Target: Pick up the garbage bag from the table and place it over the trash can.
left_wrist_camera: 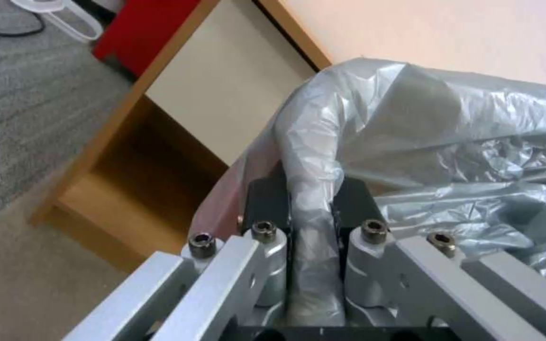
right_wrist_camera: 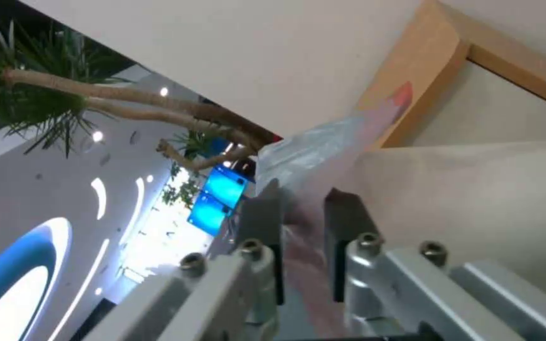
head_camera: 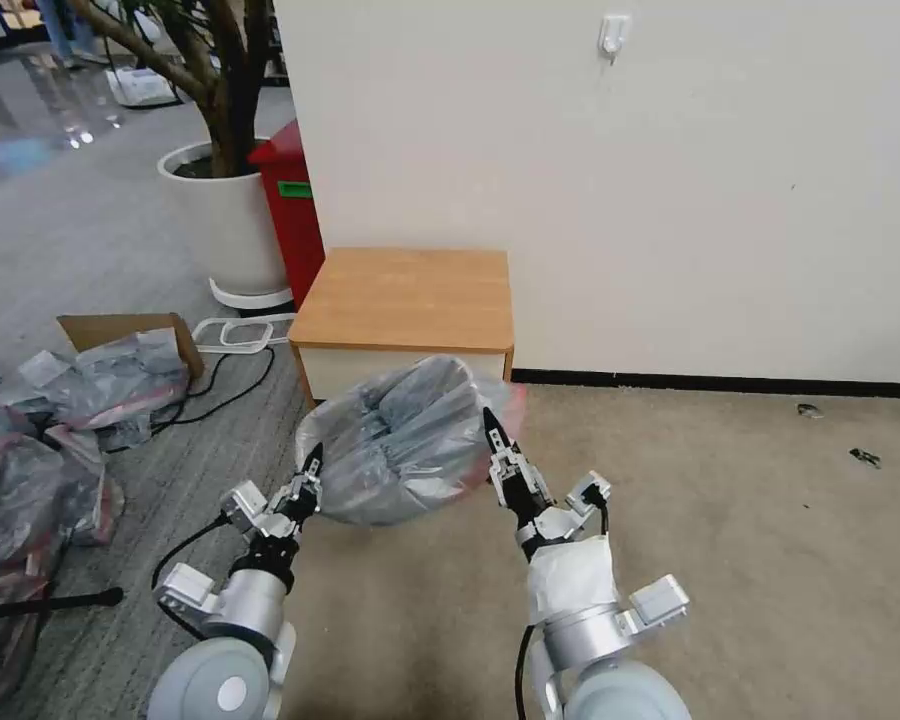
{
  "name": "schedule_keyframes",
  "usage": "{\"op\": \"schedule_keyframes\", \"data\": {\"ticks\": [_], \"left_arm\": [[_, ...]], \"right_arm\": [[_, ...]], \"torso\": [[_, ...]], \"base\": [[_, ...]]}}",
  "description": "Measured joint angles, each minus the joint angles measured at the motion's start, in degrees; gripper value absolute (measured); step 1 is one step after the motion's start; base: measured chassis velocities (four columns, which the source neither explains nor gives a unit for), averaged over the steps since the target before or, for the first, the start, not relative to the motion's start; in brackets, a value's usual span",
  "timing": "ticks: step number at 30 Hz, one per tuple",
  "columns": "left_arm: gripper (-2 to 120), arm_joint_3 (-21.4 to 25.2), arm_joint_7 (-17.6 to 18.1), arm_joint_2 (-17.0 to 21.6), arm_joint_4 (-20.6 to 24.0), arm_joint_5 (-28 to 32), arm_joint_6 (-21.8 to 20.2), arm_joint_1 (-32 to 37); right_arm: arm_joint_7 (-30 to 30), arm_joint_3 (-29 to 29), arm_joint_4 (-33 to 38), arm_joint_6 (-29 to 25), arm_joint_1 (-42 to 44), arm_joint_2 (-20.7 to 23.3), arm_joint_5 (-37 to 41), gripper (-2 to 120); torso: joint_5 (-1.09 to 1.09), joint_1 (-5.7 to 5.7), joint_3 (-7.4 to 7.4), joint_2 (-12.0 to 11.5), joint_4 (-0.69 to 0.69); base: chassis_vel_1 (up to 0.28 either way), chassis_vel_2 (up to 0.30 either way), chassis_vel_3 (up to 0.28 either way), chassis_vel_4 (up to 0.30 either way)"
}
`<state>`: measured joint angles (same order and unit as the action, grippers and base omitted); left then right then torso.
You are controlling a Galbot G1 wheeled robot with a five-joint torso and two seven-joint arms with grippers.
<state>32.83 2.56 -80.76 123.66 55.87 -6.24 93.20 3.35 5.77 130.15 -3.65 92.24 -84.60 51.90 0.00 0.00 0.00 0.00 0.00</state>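
The garbage bag (head_camera: 405, 440), crinkled grey plastic with a pink-red rim, hangs spread open in the air just in front of the table (head_camera: 405, 295). My left gripper (head_camera: 313, 470) is shut on the bag's left rim and my right gripper (head_camera: 495, 430) is closing on its right rim. The left wrist view has the left gripper (left_wrist_camera: 308, 184) pinching a fold of the grey bag (left_wrist_camera: 450, 142), with the table's (left_wrist_camera: 121, 109) open lower shelf behind. In the right wrist view the right gripper (right_wrist_camera: 301, 199) is closing on the pinkish rim of the bag (right_wrist_camera: 323, 147). The trash can is hidden.
A tall red bin (head_camera: 295, 210) and a white planter (head_camera: 225, 210) stand left of the table by the wall. On the left floor are a pile of other bags (head_camera: 60, 440), a cardboard box (head_camera: 120, 330) and cables (head_camera: 235, 335). Beige carpet (head_camera: 750, 520) lies open on the right.
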Motion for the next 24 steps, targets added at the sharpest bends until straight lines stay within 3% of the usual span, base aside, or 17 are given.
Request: {"op": "schedule_keyframes", "data": {"ticks": [4, 24], "left_arm": [[7, 0.1, 0.0, -0.1, 0.1, 0.1, 0.0, 0.0], [7, 1.3, 3.0, -0.7, 3.2, 8.8, -3.3, -0.1]], "right_arm": [[0.0, -0.1, -0.1, -0.2, 0.1, -0.1, -0.3, 0], [-1.2, 1.9, -2.6, -4.2, 0.3, -0.2, -3.1, 0]], "torso": [[0.0, 0.0, 0.0, 0.0, 0.0], [0.0, 0.0, 0.0, 0.0, 0.0]], "base": [[0.0, 0.0, 0.0, 0.0], [0.0, 0.0, 0.0, 0.0]]}}
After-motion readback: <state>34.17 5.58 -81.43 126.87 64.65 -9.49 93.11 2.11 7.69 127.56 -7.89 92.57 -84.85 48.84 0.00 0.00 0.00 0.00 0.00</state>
